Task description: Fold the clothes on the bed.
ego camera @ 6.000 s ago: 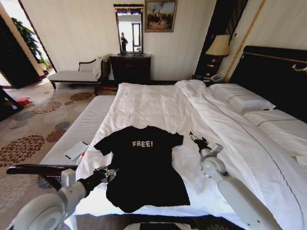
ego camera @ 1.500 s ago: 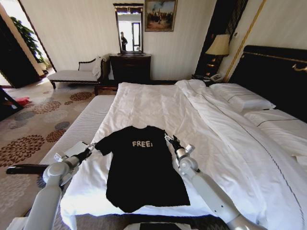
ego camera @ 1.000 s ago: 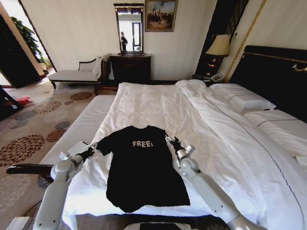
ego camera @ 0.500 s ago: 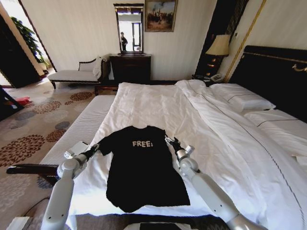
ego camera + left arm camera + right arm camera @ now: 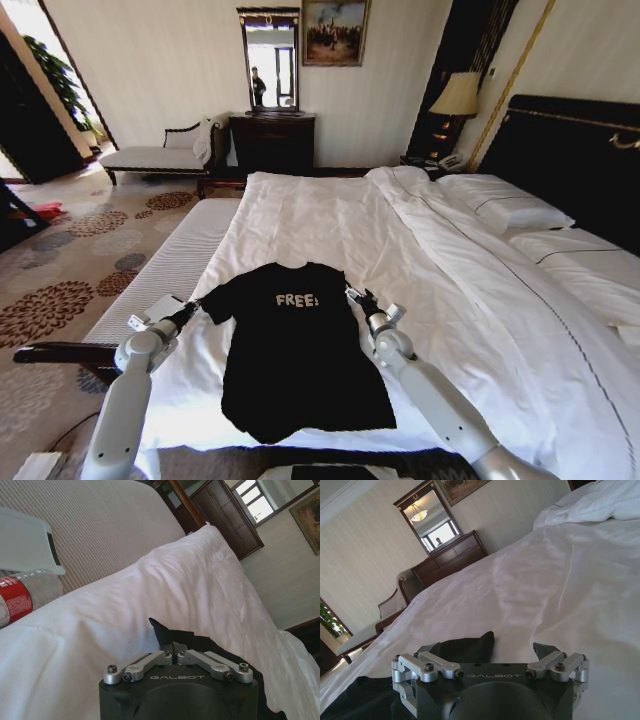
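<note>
The bed carries the black T-shirt flat near its foot. Right gripper, fingers spread wide and holding nothing, sits at the shirt's right sleeve. Left gripper, fingers pinched together on the left sleeve's edge.

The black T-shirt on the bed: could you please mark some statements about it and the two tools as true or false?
1. The T-shirt lies flat, lettering facing up. True.
2. The left tool is shut on a sleeve edge. True.
3. The right tool is shut too. False: its jaws stand wide open at the other sleeve.
4. The T-shirt rests on the pillows. False: it lies near the foot of the bed, apart from them.
</note>
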`<state>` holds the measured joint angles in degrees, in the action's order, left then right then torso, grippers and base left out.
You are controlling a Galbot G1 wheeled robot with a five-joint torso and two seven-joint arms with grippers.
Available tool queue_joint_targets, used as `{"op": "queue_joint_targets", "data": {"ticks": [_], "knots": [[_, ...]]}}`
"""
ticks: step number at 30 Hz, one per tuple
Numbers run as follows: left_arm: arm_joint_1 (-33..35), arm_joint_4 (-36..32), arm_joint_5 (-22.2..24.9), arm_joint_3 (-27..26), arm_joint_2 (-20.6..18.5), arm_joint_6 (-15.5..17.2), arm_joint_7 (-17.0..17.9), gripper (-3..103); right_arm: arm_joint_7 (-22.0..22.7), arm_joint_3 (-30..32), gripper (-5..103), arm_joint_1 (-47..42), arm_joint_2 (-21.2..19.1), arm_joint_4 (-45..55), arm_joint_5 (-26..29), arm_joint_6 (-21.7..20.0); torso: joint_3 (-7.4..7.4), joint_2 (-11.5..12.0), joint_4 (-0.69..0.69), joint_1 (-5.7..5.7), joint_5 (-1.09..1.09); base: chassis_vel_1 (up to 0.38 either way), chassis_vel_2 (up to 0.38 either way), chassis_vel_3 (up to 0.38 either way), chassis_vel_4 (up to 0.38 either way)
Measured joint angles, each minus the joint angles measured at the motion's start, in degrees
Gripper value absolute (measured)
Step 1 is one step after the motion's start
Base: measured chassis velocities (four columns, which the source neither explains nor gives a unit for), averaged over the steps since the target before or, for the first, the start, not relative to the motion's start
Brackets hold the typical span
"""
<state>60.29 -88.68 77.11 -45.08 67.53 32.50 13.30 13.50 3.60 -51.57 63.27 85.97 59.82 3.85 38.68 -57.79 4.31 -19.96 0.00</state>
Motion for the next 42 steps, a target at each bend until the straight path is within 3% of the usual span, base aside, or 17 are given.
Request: {"op": "queue_joint_targets", "data": {"ticks": [10, 13, 19, 28, 34, 37, 38, 41, 42], "knots": [[-0.8, -7.6, 0.1, 3.4, -0.9, -1.0, -0.6, 0, 1.1, 0.8, 100, -0.6, -0.1, -0.1, -0.1, -0.3, 0.0, 0.0, 0.0, 0.0, 0.01, 0.0, 0.0, 0.0, 0.0], [-2.9, -9.0, -0.7, 9.3, -1.3, -1.4, -0.4, 0, 1.3, 1.1, 100, -1.1, -0.1, -0.1, -0.2, -0.3, 0.0, 0.0, 0.01, 0.0, 0.02, 0.0, 0.0, 0.0, 0.0], [-8.4, -4.8, -4.2, 18.0, 0.7, -1.8, -0.5, 0, 1.5, 1.8, 100, -2.1, -1.3, 0.2, -0.4, -0.3, 0.0, 0.0, 0.02, 0.0, 0.01, 0.0, 0.0, 0.0, 0.0], [-12.4, 0.0, -7.8, 21.5, 5.2, -2.6, -1.4, 0, 1.5, 2.5, 100, -3.1, -2.7, 0.8, -0.8, 0.1, 0.0, 0.0, 0.02, 0.0, 0.01, 0.0, 0.0, 0.0, 0.0], [-10.8, -1.5, -9.1, 21.9, 4.3, -2.6, -1.3, 0, 1.5, 2.5, 100, -2.7, -2.9, 0.8, -0.8, 0.1, 0.0, 0.0, 0.0, 0.0, 0.0, 0.0, 0.0, 0.0, 0.0], [-9.1, -4.9, -6.9, 20.3, 2.4, -1.9, -1.3, 16, 1.4, 2.1, 100, -2.1, -2.8, 0.3, -0.7, 0.1, 0.0, 0.0, -0.01, 0.0, 0.0, 0.0, 0.0, 0.0, 0.0], [-9.1, -4.9, -6.9, 20.3, 2.4, -1.9, -1.3, 16, 1.4, 2.1, 100, -2.1, -2.8, 0.3, -0.7, 0.1, 0.0, 0.0, -0.01, 0.0, 0.0, 0.0, 0.0, 0.0, 0.0], [-8.7, -8.6, -2.0, 17.6, 0.8, -0.5, -1.1, 33, 1.4, 1.7, 100, -1.7, -2.2, -0.1, -0.7, 0.1, 0.0, 0.0, -0.01, 0.0, 0.01, 0.0, 0.0, 0.0, 0.0], [-8.7, -8.6, -2.0, 17.6, 0.8, -0.5, -1.1, 33, 1.4, 1.7, 100, -1.7, -2.2, -0.1, -0.7, 0.1, 0.0, 0.0, -0.01, 0.0, 0.01, 0.0, 0.0, 0.0, 0.0]]}}
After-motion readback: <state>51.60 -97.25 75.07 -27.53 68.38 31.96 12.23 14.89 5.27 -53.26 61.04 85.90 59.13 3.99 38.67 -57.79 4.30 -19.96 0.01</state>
